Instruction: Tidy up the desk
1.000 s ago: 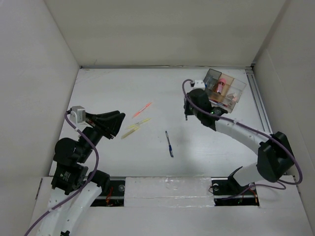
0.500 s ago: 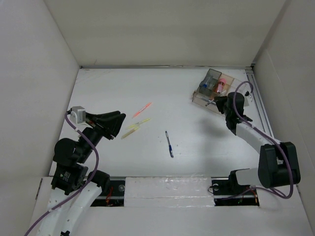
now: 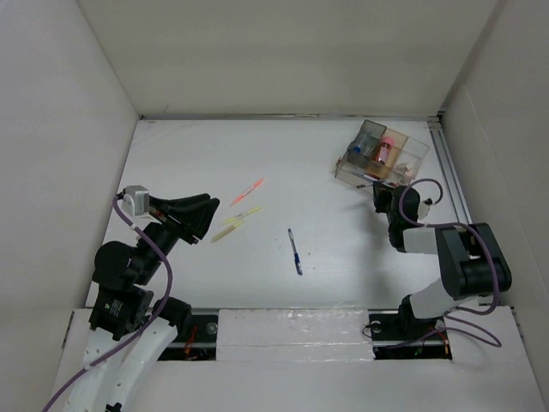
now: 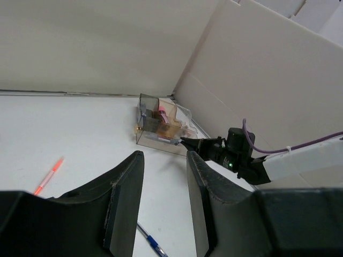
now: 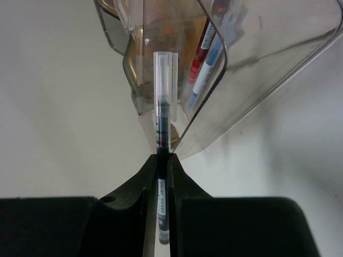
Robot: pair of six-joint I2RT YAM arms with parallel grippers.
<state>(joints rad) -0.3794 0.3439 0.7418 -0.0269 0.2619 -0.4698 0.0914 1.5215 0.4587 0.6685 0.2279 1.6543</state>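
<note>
Desk (image 3: pixel 343 257): matte white top, filling the middle of the top view. White panels are boxing it in, and a metal rail (image 3: pixel 452 184) is running down its right edge.

Upper right of that view: a clear compartmented organizer (image 3: pixel 403 150) is sitting on the desk with something pink in its middle cell. The right wrist view is showing a red pen (image 5: pixel 208 32) and a blue pen (image 5: pixel 202 75) leaning together inside one cell.

Lying loose, centre-left: a pink pen (image 3: pixel 248 191), with two pale yellow pens (image 3: pixel 230 230) just below it, close together. A blue pen (image 3: pixel 295 251) is lying apart from them, nearer the centre.

Right gripper (image 5: pixel 163 158) is sitting just below the organizer in the top view, its fingers pinching a clear-capped black pen (image 5: pixel 163 96) by the barrel. The cap is pointing at the box's near corner. Cannot tell whether the tip is over the rim or outside the wall.

Left gripper (image 4: pixel 163 158) is hovering at the left of the desk, fingers spread with nothing between them.

Reading: the step in hand looks like delivering the black pen into the organizer, with four pens waiting, so the task is probably under halfway. The next move calls for getting the pen clear above the rim and lined up over an open cell before the fingers part. Release it against the wall and it would likely slide down outside or nudge the light box.
</note>
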